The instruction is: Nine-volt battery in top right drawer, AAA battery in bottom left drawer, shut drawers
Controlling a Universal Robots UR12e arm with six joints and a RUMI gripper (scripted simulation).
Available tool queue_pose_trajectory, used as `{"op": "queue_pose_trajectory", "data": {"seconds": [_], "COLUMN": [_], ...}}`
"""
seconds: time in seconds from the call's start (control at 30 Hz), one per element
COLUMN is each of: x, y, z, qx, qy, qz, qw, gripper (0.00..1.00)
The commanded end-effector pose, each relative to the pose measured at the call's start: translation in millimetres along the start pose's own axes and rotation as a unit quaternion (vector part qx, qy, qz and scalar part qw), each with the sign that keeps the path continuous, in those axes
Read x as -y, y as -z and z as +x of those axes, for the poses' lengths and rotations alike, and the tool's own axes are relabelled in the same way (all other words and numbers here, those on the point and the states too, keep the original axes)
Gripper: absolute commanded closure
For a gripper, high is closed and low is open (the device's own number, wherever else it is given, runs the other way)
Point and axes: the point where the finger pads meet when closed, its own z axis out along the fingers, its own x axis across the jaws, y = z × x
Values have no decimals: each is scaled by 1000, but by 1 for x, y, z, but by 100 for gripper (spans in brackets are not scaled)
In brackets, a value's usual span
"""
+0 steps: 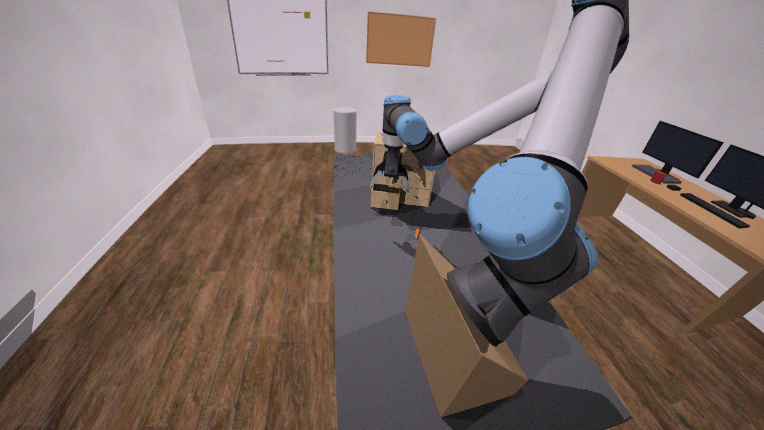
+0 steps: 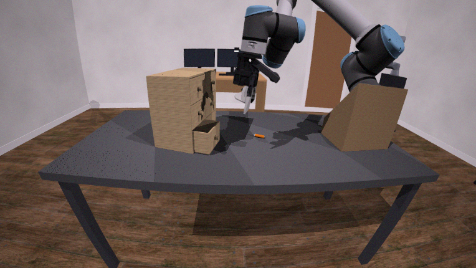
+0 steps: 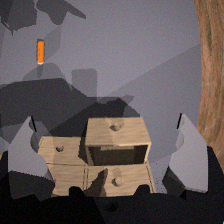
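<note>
The wooden chest (image 1: 422,180) (image 2: 169,110) (image 3: 64,176) stands upright on the table. Its bottom left drawer (image 1: 383,201) (image 2: 202,142) (image 3: 134,135) is pulled out; its inside is shadowed and I cannot make out any contents. The other drawers that show look shut. A small orange battery (image 1: 417,233) (image 2: 260,136) (image 3: 41,52), which looks like the AAA, lies on the table in front of the chest. I see no nine-volt battery. My gripper (image 1: 390,188) (image 2: 246,111) (image 3: 106,116) is open and empty, pointing down, in front of the chest and higher than the open drawer.
A tan wedge-shaped block (image 1: 446,325) (image 2: 369,119) stands at the other end of the table (image 2: 199,169), by the arm's base. The upper arm crosses above the table. In the wrist view, the table's edge runs down the right side, with the wooden floor (image 3: 212,60) beyond.
</note>
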Motion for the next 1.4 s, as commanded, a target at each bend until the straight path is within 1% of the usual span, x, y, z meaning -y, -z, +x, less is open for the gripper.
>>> {"op": "queue_pose_trajectory", "data": {"seconds": [0.0, 0.37, 0.7, 1.37], "x": [-1, -1, -1, -1], "y": [1, 2, 3, 3], "z": [0, 0, 0, 0], "qx": [0, 0, 0, 0], "qy": [0, 0, 0, 0], "qz": [10, 29, 38, 44], "qw": [1000, 1000, 999, 999], "gripper": [0, 0, 0, 0]}}
